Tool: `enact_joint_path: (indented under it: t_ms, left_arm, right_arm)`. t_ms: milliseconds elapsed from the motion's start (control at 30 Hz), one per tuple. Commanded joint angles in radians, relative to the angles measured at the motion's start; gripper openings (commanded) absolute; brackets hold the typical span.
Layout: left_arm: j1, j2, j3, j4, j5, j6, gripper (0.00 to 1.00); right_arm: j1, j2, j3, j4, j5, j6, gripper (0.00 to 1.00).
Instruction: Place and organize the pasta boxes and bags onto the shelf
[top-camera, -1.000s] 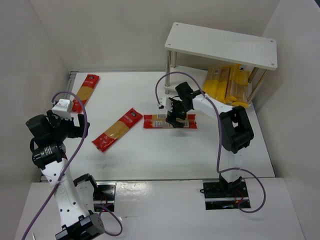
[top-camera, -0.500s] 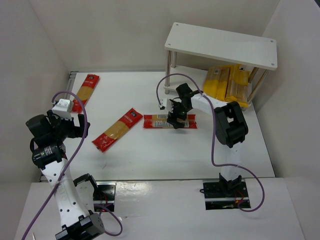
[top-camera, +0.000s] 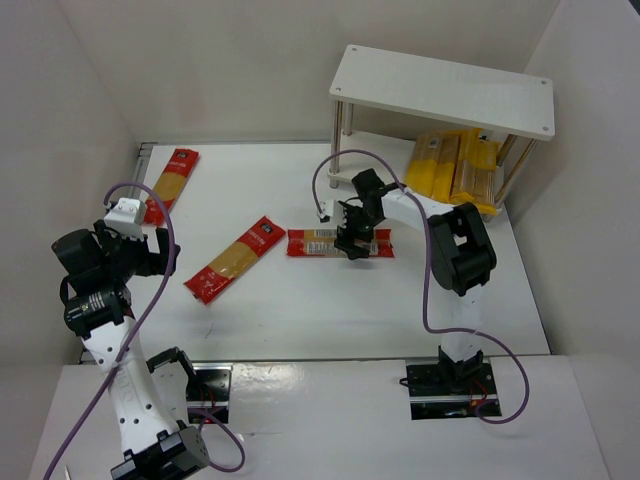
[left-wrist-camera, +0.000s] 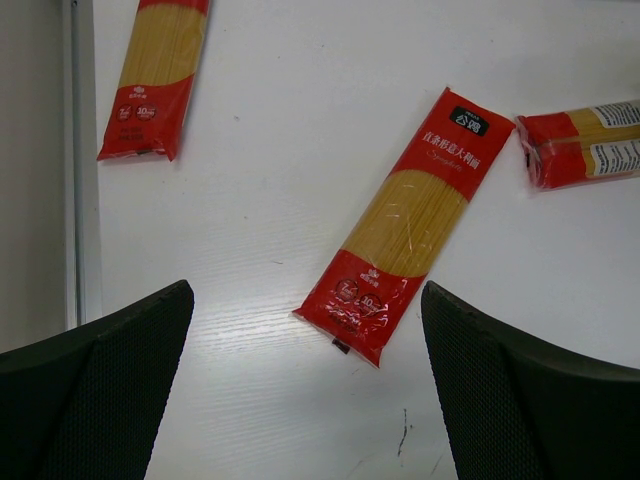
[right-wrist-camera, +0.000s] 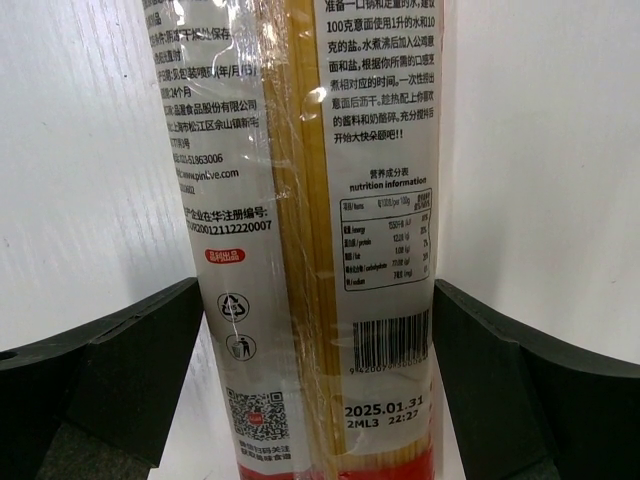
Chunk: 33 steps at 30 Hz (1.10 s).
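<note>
Three red-ended pasta bags lie flat on the table: one at the far left (top-camera: 172, 183) (left-wrist-camera: 150, 80), one slanted in the middle (top-camera: 235, 258) (left-wrist-camera: 410, 225), and one label-side up (top-camera: 312, 243) (right-wrist-camera: 320, 200) (left-wrist-camera: 585, 145) near the centre. My right gripper (top-camera: 357, 243) (right-wrist-camera: 320, 400) is open and straddles this last bag near its right end, with a finger (right-wrist-camera: 120, 370) close by each long edge. My left gripper (top-camera: 160, 250) (left-wrist-camera: 305, 400) is open and empty, above the table left of the middle bag. The white shelf (top-camera: 440, 90) stands at the back right, with yellow packs (top-camera: 455, 170) on its lower tier.
Grey walls close in the table on the left, back and right. A metal strip (left-wrist-camera: 82, 160) runs along the table's left edge. The shelf's thin legs (top-camera: 338, 140) stand just behind the right arm.
The right arm's elbow has shifted slightly left and back, and its gripper has settled a little lower over the bag. The left arm and the bags have not moved.
</note>
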Motion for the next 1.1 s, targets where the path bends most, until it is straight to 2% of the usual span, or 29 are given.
enact_joint_path:
  t_ms: [0, 267, 333, 367, 400, 433, 467, 567, 667, 767, 833, 867, 1067]
  left_arm:
    - [0.005, -0.003, -0.004, 0.022, 0.03, 0.027, 1.0]
    - [0.005, -0.003, -0.004, 0.022, 0.03, 0.027, 1.0]
    - [0.005, -0.003, -0.004, 0.013, 0.03, 0.027, 1.0]
    - [0.005, -0.003, -0.004, 0.013, 0.03, 0.027, 1.0]
    - [0.005, -0.003, -0.004, 0.013, 0.03, 0.027, 1.0]
    - [0.005, -0.003, -0.004, 0.013, 0.03, 0.027, 1.0]
    - [0.005, -0.003, -0.004, 0.013, 0.03, 0.027, 1.0]
    - [0.005, -0.003, -0.004, 0.013, 0.03, 0.027, 1.0]
    - [0.005, -0.014, -0.004, 0.013, 0.03, 0.027, 1.0]
    - [0.005, -0.023, 0.005, 0.013, 0.03, 0.027, 1.0]
    - [0.005, -0.023, 0.005, 0.013, 0.03, 0.027, 1.0]
    - [0.005, -0.033, 0.005, 0.013, 0.03, 0.027, 1.0]
    - [0.005, -0.043, 0.005, 0.013, 0.021, 0.018, 1.0]
  right_arm:
    - [0.039, 0.006, -0.025, 0.006, -0.025, 0.018, 0.99]
    - [0.068, 0.015, -0.016, 0.016, -0.016, 0.056, 0.99]
    - [0.077, 0.026, 0.003, 0.004, -0.016, 0.056, 0.97]
    - [0.078, 0.037, 0.012, -0.016, -0.006, 0.056, 0.86]
    - [0.09, 0.054, 0.021, -0.032, 0.003, 0.046, 0.7]
    - [0.09, 0.063, 0.03, -0.042, 0.018, 0.055, 0.47]
    - [0.099, 0.081, 0.05, -0.056, 0.029, 0.064, 0.02]
    - [0.108, 0.081, 0.061, -0.064, 0.05, 0.124, 0.0]
    - [0.137, -0.015, 0.017, -0.006, 0.099, 0.248, 0.0]
    - [0.166, -0.174, -0.083, 0.135, 0.183, 0.392, 0.0]
    - [0.167, -0.253, -0.083, 0.169, 0.213, 0.458, 0.0]
    - [0.167, -0.267, -0.073, 0.169, 0.243, 0.537, 0.0]
    - [0.176, -0.359, -0.091, 0.2, 0.385, 0.737, 0.0]
